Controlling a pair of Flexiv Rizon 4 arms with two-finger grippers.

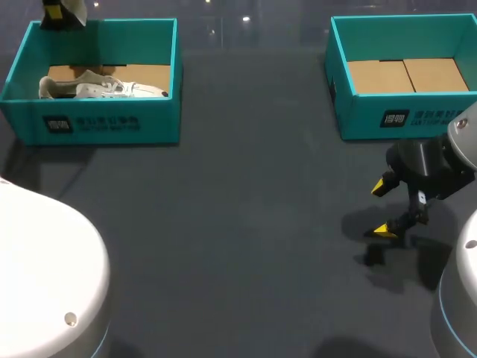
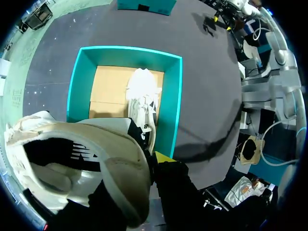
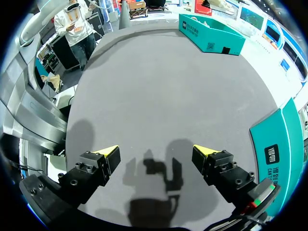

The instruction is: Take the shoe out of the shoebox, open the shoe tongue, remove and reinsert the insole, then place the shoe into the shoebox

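Above the teal cardboard shoebox [image 2: 174, 106] at the left, the left gripper [image 2: 152, 166] holds a white-and-beige fabric sneaker [image 2: 96, 163] by the rim of its heel opening. Only one yellow tip shows beside the collar, the other hidden by the shoe. The sneaker hangs clear of the box walls.

The grip looks like the weak point. A padded collar is soft and compressible, and the weight of the sole hangs away from the pinch, so the shoe could swing, twist or slide out when carried. If it dropped it would likely land on the second white sneaker [image 2: 143, 98] lying on the box's tan cardboard floor, or catch a thin wall and tip the light box. The right gripper [image 3: 155, 153] hovers low over the dark grey matte surface [image 1: 246, 224], fingers spread wide and empty, near the other teal shoebox [image 1: 402, 119]. It is well apart from the shoe, so any handover or tongue work needs a long reach.

The sneaker's upper looks like pliable mesh and smooth panels, with a rounded, cushioned collar and a firmer sole. The boxes are stiff, straight-sided card.
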